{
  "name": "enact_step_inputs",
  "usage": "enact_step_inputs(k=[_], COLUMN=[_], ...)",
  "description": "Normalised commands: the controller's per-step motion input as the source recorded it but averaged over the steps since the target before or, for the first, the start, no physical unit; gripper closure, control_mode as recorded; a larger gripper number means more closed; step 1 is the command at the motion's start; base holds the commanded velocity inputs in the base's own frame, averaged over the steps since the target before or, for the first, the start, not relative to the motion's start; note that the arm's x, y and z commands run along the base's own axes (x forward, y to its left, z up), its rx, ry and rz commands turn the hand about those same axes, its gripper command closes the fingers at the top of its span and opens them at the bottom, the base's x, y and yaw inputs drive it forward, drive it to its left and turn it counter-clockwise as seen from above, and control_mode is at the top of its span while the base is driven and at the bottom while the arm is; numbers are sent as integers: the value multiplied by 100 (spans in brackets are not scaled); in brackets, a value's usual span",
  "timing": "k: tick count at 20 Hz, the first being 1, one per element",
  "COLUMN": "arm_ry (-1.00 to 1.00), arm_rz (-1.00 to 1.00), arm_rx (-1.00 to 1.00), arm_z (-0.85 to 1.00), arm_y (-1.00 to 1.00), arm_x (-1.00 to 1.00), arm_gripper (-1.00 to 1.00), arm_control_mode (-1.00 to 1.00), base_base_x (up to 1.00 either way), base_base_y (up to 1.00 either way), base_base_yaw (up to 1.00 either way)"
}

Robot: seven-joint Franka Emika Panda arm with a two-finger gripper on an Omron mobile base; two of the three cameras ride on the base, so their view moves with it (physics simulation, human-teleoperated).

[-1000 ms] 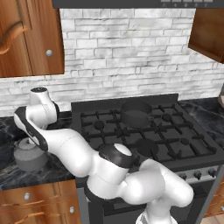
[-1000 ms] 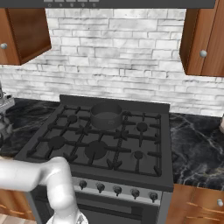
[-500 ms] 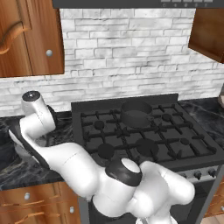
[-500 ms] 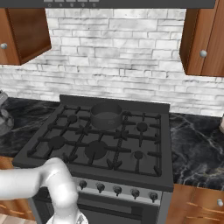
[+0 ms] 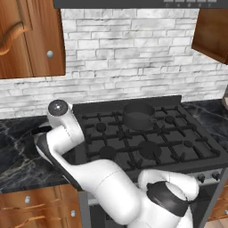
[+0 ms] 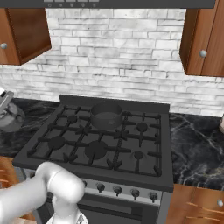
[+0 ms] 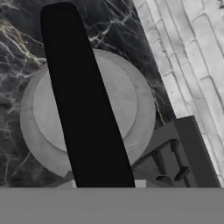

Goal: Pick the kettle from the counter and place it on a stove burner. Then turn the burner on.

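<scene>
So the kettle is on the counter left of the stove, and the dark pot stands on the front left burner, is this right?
Not quite. The kettle is held in the gripper over the counter left of the stove, and the dark pot stands on a rear burner, near the back wall, not the front left one. The right base view shows it clearly.

Black marble counter [image 6: 197, 148] runs either side of the black gas stove [image 6: 103, 140]. Grey kettle [image 6: 9, 116] over the left stretch, just beside the stove; can't tell if it's touching. Dark pot [image 6: 106, 115] on a rear grate.
</scene>
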Motion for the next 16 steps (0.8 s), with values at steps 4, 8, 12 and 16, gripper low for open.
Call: enact_step_inputs(k=[4,8,12,16], arm_ry=[5,12,21,12], arm_rz=[-20,-26,-29,-7], arm_rx=[13,17,10,0], arm_z=[83,77,28,-2], arm_y=[-100,-97,-86,-26], arm_x=[-3,-7,-2,3], arm_gripper=[100,100,100,100], arm_control_mode=[-100,-100,-100,-100], base_base_x=[0,0,0,0], base_base_y=[0,0,0,0], base_base_yaw=[0,0,0,0])
